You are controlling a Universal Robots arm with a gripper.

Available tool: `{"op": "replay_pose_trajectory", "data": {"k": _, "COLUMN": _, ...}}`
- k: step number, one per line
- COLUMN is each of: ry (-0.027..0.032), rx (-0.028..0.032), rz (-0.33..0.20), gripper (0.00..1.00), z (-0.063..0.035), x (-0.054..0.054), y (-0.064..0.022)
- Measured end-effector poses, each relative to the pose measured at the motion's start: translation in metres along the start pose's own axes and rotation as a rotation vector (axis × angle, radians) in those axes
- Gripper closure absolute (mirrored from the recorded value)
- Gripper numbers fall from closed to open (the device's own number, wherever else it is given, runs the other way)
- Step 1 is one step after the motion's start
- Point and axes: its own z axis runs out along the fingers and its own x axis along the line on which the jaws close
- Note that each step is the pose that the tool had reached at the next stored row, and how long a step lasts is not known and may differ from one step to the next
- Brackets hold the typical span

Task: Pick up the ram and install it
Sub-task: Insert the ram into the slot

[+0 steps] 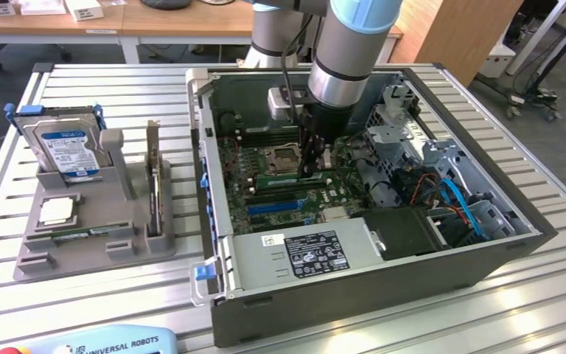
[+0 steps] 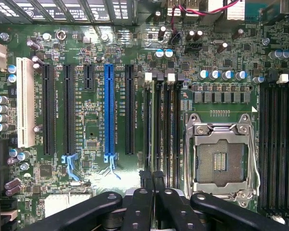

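Slatted metal counter (image 1: 116, 88), open grey computer case (image 1: 362, 284); I have my claw (image 2: 152, 179) clenched just above the black memory slots (image 2: 164, 125) of the green motherboard (image 2: 91, 115).

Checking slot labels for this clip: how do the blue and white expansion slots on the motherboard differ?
The blue slot is narrow, the white slot broader. The blue slot ends in a pale blue latch; the white slot has none. Both are empty and lie parallel.

Wooden desks (image 1: 165, 22) behind slatted metal table (image 1: 539, 295)
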Motion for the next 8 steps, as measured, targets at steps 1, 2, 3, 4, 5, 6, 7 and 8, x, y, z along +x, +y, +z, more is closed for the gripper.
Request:
{"op": "replay_pose_trajectory", "data": {"k": 1, "ry": -0.0001, "rx": 0.0, "rz": 0.0, "gripper": 0.88, "z": -0.0001, "x": 0.0, "y": 0.0}}
{"op": "replay_pose_trajectory", "data": {"k": 2, "ry": 0.0, "rx": 0.0, "rz": 0.0, "gripper": 0.88, "z": -0.0006, "x": -0.0001, "y": 0.0}}
{"op": "replay_pose_trajectory", "data": {"k": 3, "ry": -0.0001, "rx": 0.0, "rz": 0.0, "gripper": 0.88, "z": -0.0014, "x": -0.0001, "y": 0.0}}
{"op": "replay_pose_trajectory", "data": {"k": 4, "ry": 0.0002, "rx": 0.0, "rz": 0.0, "gripper": 0.88, "z": -0.0024, "x": -0.0001, "y": 0.0001}}
{"op": "replay_pose_trajectory", "data": {"k": 5, "ry": 0.0003, "rx": 0.0, "rz": 0.0, "gripper": 0.88, "z": -0.0034, "x": -0.0001, "y": 0.0001}}
{"op": "replay_pose_trajectory", "data": {"k": 6, "ry": 0.0002, "rx": 0.0, "rz": 0.0, "gripper": 0.88, "z": -0.0038, "x": -0.0002, "y": 0.0001}}
{"op": "replay_pose_trajectory", "data": {"k": 7, "ry": 0.0001, "rx": 0.0001, "rz": 0.0, "gripper": 0.88, "z": -0.0038, "x": -0.0002, "y": 0.0001}}
{"op": "replay_pose_trajectory", "data": {"k": 8, "ry": 0.0001, "rx": 0.0001, "rz": 0.0, "gripper": 0.88, "z": -0.0038, "x": -0.0002, "y": 0.0001}}
